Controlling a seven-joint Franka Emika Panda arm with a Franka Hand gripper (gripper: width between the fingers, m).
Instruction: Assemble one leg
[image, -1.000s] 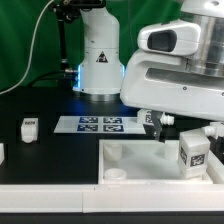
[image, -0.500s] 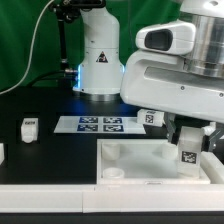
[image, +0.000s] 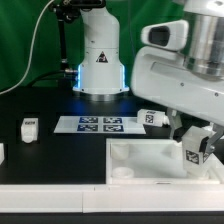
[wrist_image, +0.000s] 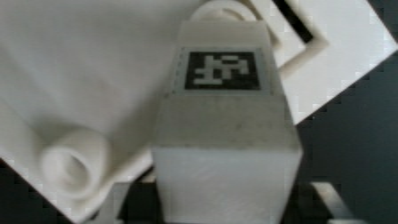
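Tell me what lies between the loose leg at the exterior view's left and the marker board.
Nothing: in the exterior view, only bare black table separates the leg from the marker board.

Bright, even light fills the exterior view; the large flat white plastic tray (image: 150, 160) nearly washes out, with faint grey shadow inside its rim. A blue glow (image: 73, 72) edges the white robot arm base (image: 98, 62). The wrist view is blurred: the small white squarish plastic leg (wrist_image: 222, 130) looms soft, its black-and-white square marker tag (wrist_image: 222, 70) smeared, its lower face shaded grey
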